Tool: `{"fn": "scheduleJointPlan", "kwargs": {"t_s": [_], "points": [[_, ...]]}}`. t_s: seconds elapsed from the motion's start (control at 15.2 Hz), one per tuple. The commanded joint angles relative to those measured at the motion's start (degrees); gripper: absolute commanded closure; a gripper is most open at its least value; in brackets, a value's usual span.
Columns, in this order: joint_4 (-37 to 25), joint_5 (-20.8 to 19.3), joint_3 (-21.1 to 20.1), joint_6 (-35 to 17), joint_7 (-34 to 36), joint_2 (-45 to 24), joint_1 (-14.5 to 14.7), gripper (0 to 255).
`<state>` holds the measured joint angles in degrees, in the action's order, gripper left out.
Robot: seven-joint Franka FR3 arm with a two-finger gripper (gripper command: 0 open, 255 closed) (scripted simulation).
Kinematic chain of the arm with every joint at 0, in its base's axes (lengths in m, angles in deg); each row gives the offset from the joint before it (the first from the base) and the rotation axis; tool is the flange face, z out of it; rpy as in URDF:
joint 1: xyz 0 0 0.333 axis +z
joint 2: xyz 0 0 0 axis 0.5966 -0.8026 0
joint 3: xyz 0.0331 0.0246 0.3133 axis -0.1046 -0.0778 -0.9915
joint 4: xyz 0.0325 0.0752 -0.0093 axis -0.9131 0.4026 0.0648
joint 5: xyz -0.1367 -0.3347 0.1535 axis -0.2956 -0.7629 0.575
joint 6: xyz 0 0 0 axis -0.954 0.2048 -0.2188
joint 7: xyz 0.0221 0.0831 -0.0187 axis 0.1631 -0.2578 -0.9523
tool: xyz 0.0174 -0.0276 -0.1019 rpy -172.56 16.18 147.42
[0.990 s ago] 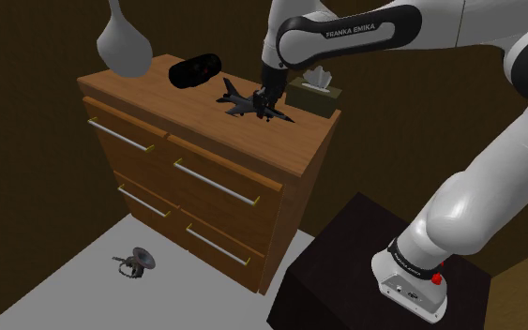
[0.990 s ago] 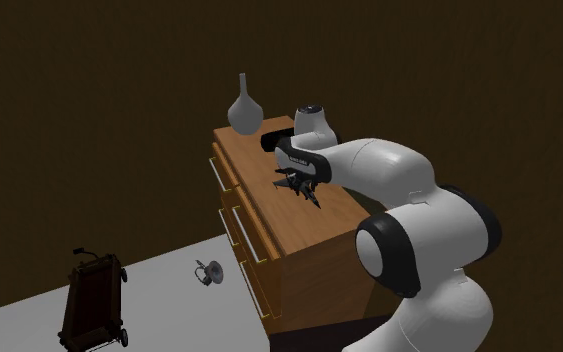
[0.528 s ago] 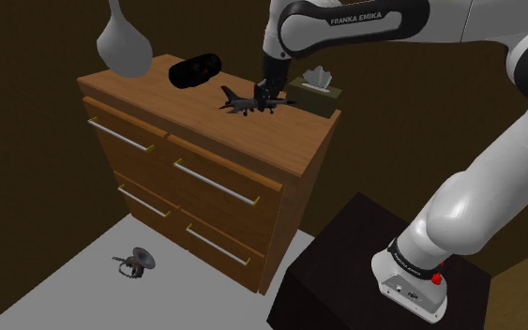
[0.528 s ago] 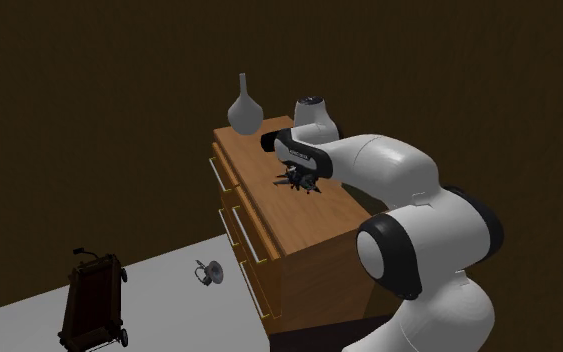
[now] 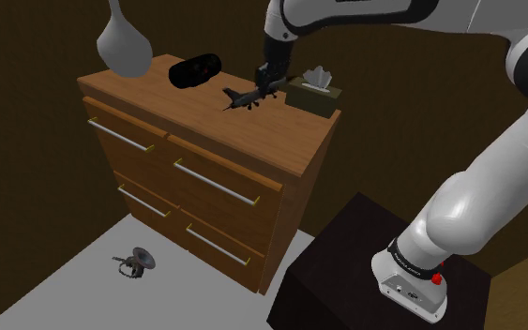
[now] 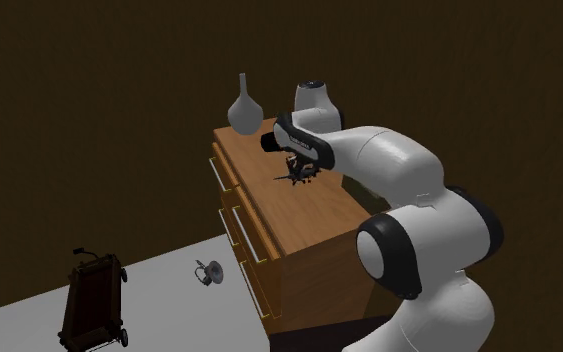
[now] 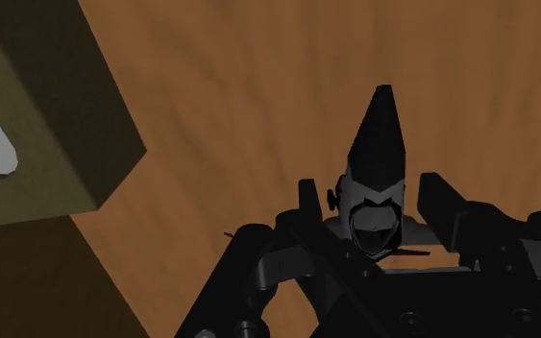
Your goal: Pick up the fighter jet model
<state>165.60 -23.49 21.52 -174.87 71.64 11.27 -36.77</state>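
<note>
The dark fighter jet model (image 5: 243,97) hangs a little above the wooden dresser top (image 5: 205,127), tilted, with my black gripper (image 5: 264,84) shut on its body from above. In the second exterior view the jet (image 6: 296,178) is under the gripper (image 6: 300,166), just off the wood. In the wrist view the jet's pointed black nose (image 7: 379,144) sticks out ahead of the gripper (image 7: 374,206), and both fingers (image 7: 308,200) clasp the fuselage over the brown dresser top (image 7: 258,86).
An olive tissue box (image 5: 314,94) stands close beside the gripper, also near it in the wrist view (image 7: 37,125). A black cylinder (image 5: 194,71) and a grey vase (image 5: 123,42) stand further back on the dresser. A small horn-like object (image 5: 135,263) lies on the floor.
The gripper has risen with the jet clasped in it; the jet has left the dresser top and moved upward, tilting as it went.
</note>
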Motion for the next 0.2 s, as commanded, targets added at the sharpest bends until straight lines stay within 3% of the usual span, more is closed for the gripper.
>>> {"fn": "scheduleJointPlan", "kwargs": {"t_s": [0.0, 0.13], "points": [[-1.5, 0.0, 0.0, 1.6, -0.1, 0.1, 0.0, 255], [-1.6, 0.0, 0.0, 1.7, -0.1, 0.1, 0.0, 255]]}}
